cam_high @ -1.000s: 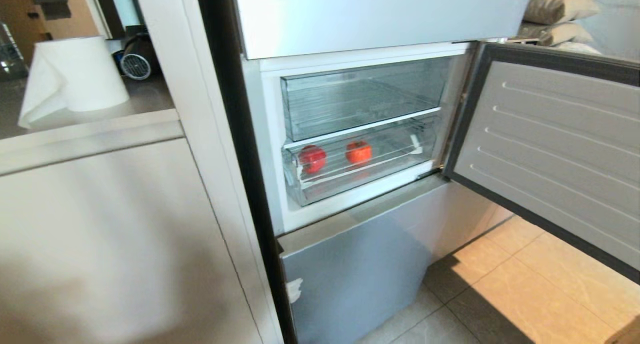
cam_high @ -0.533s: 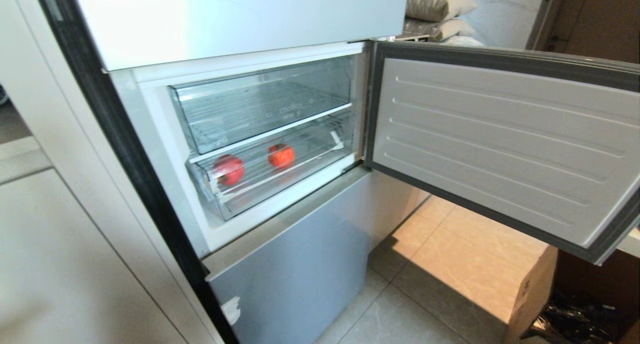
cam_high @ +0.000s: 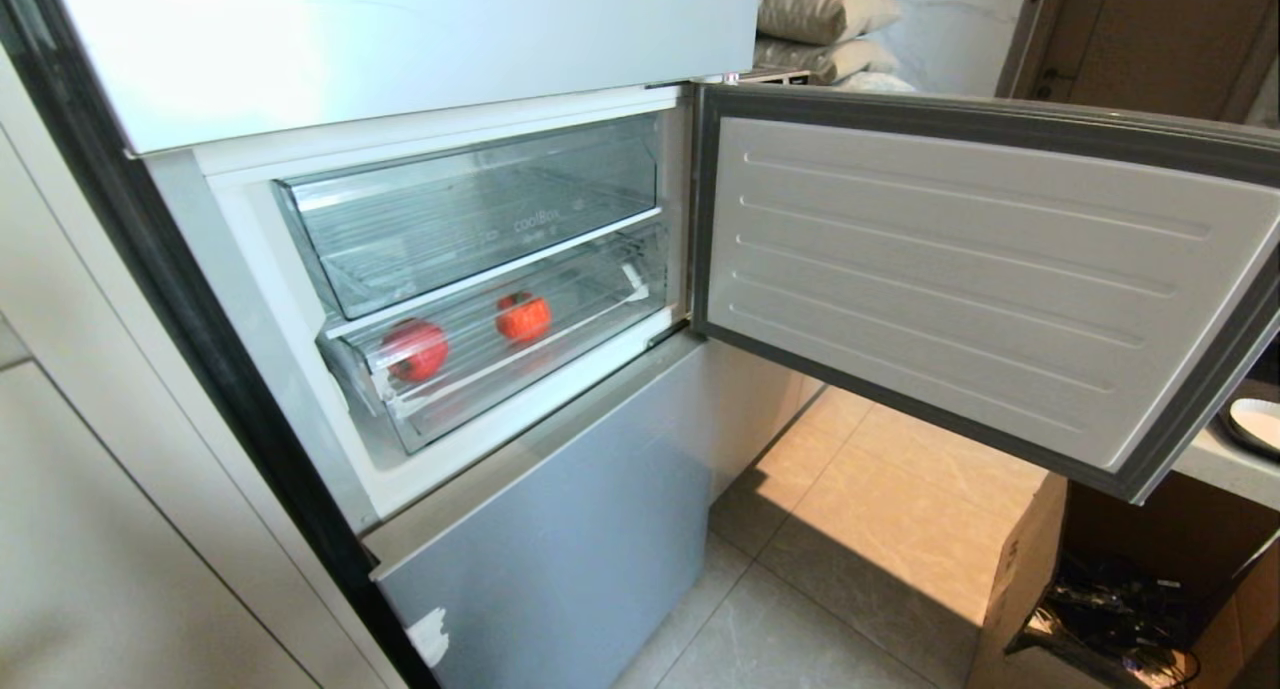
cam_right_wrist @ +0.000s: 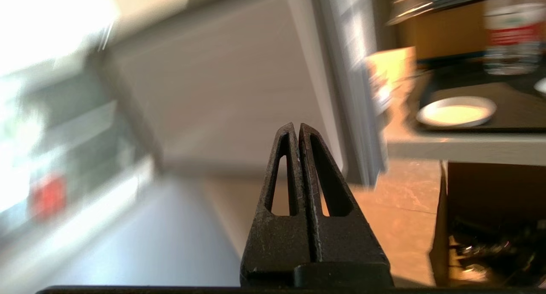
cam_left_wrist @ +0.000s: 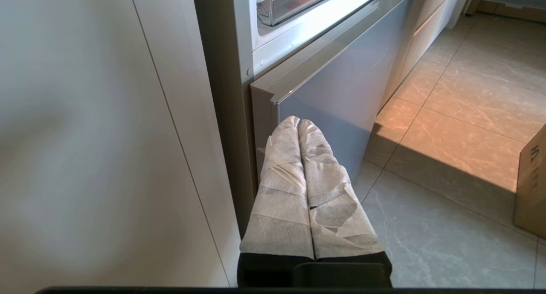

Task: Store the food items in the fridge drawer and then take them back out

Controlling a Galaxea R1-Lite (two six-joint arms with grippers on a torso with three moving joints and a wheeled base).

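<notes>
The right gripper (cam_right_wrist: 299, 129) has its two black fingers pressed together with nothing between them, out in front of the open fridge door (cam_high: 960, 269); its view is smeared, so how near it is stays unclear. The left gripper (cam_left_wrist: 298, 122), wrapped in white, is also pressed together and empty, low by the grey bottom door (cam_left_wrist: 341, 97). Two red food items (cam_high: 415, 350) (cam_high: 523, 316) sit apart inside the clear fridge drawer (cam_high: 450, 424), below a taller clear bin (cam_high: 470, 219).

The right gripper (cam_right_wrist: 298, 129) is pressed closed, empty, pointing toward the open fridge door (cam_right_wrist: 222, 93). A white plate (cam_right_wrist: 456, 112) sits on the counter (cam_right_wrist: 465, 147) beside it.
</notes>
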